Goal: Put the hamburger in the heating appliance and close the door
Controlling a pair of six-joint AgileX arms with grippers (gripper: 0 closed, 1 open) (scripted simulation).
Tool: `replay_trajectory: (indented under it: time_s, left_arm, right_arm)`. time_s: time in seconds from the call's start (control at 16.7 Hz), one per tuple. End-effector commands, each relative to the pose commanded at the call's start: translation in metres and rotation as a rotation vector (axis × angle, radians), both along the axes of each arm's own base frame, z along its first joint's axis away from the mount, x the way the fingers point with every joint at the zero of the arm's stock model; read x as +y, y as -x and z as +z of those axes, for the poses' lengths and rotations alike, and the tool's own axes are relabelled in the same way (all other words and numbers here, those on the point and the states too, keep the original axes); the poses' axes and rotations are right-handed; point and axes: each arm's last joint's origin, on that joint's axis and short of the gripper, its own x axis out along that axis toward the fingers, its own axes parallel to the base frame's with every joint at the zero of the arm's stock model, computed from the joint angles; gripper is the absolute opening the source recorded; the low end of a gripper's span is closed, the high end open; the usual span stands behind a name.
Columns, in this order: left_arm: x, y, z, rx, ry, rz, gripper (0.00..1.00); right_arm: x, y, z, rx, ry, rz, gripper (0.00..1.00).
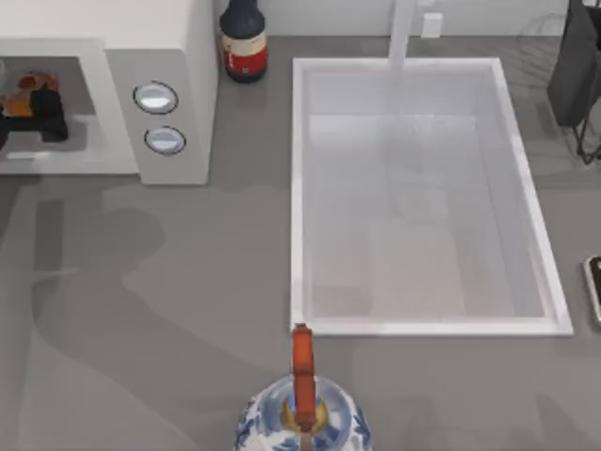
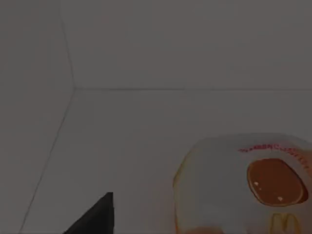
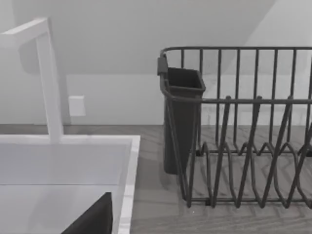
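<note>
The white microwave [image 1: 164, 52] stands at the table's far left with its grey cavity [image 2: 122, 146] exposed; its door is out of view. The hamburger [image 1: 23, 92] rests on the cavity floor. In the left wrist view the hamburger [image 2: 243, 187] shows orange-yellow with a whitish top and a red-orange blotch. My left gripper [image 1: 39, 120] reaches inside the cavity beside the hamburger, open and holding nothing. One dark finger [image 2: 95, 219] stands apart from the hamburger. My right arm is parked off the table's right side, its finger [image 3: 95, 219] above the sink's corner, open.
Two silver knobs [image 1: 156, 97] face out on the microwave's side panel. A dark bottle [image 1: 243, 39] stands to the right of it. The white sink basin [image 1: 423, 324] fills the middle right, with a faucet [image 1: 402, 33]. A dark dish rack [image 3: 234, 126] sits far right. A patterned kettle [image 1: 300, 413] is at the front edge.
</note>
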Motion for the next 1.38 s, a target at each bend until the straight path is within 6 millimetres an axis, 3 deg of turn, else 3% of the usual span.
replay_trajectory:
  time_s: [0.42, 0.9, 1.08, 1.38]
  left_arm:
    - [0.007, 0.069, -0.010, 0.015, -0.015, 0.005, 1.00]
    - [0.000, 0.152, -0.047, 0.205, 0.021, -0.057, 1.00]
    - [-0.004, 0.168, -0.062, 0.293, 0.049, -0.070, 1.00]
    - [-0.005, 0.167, -0.062, 0.290, 0.047, -0.073, 1.00]
  right_arm:
    - [0.000, 0.000, 0.000, 0.000, 0.000, 0.000, 1.00]
    - [0.000, 0.000, 0.000, 0.000, 0.000, 0.000, 1.00]
    - [0.000, 0.000, 0.000, 0.000, 0.000, 0.000, 1.00]
    - [0.000, 0.000, 0.000, 0.000, 0.000, 0.000, 1.00]
